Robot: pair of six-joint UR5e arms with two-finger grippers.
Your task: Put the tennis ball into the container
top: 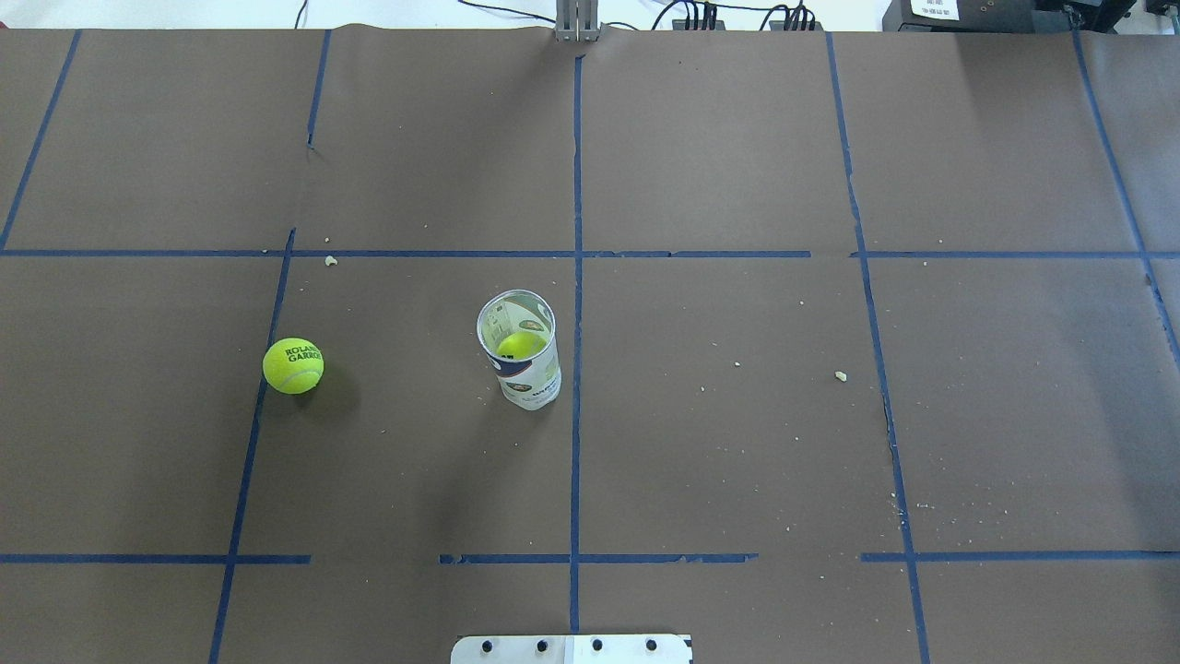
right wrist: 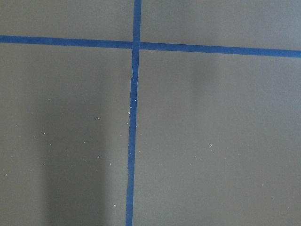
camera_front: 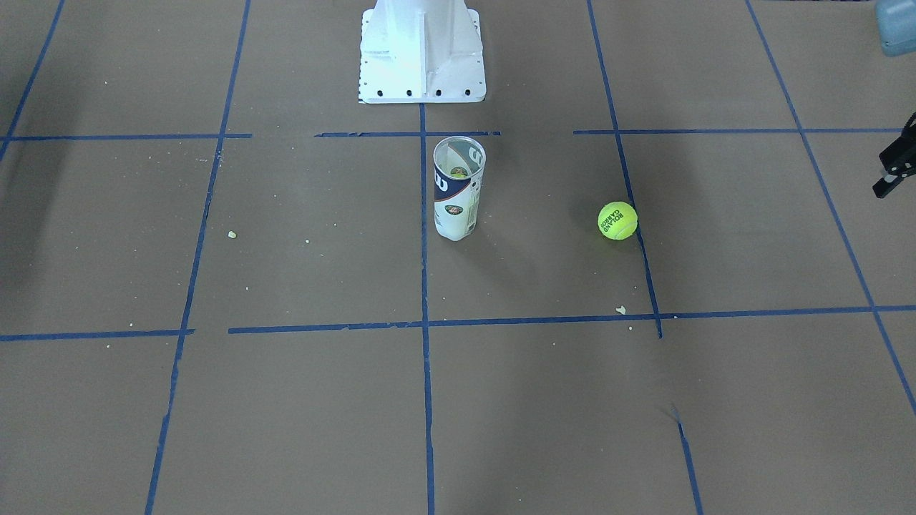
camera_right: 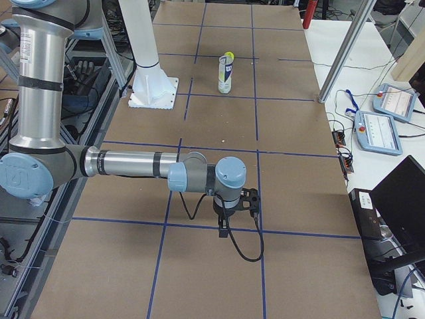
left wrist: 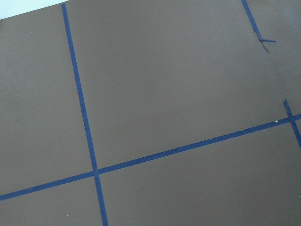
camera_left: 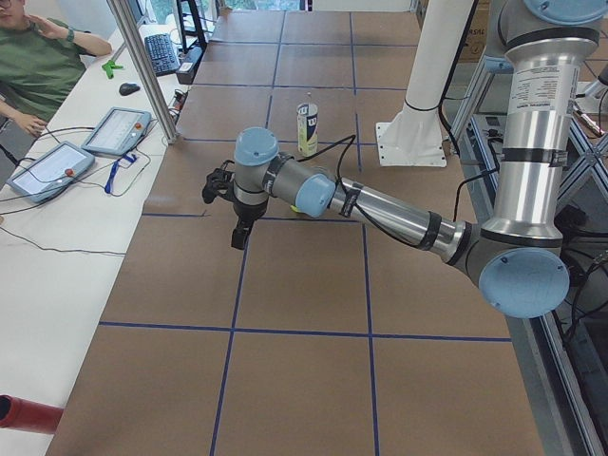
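Observation:
The tennis ball [top: 293,365], bright yellow-green with dark lettering, lies loose on the brown paper [camera_front: 617,220]. The container [top: 519,361], a clear tube with a white and navy label, stands upright near the centre line [camera_front: 459,187], about a tube's height from the ball. A second yellow-green ball [top: 521,346] shows inside the tube. My left gripper [camera_left: 237,236] hangs over one side of the table beyond the ball; only a black fragment of it [camera_front: 891,179] enters the front view. My right gripper [camera_right: 225,227] hovers far from both. I cannot tell either gripper's state.
The white stand is just behind the tube. Blue tape lines and small crumbs mark the brown paper. An operator [camera_left: 43,66] and tablets [camera_left: 49,169] are at a side table, with a metal post [camera_left: 142,66] at its edge.

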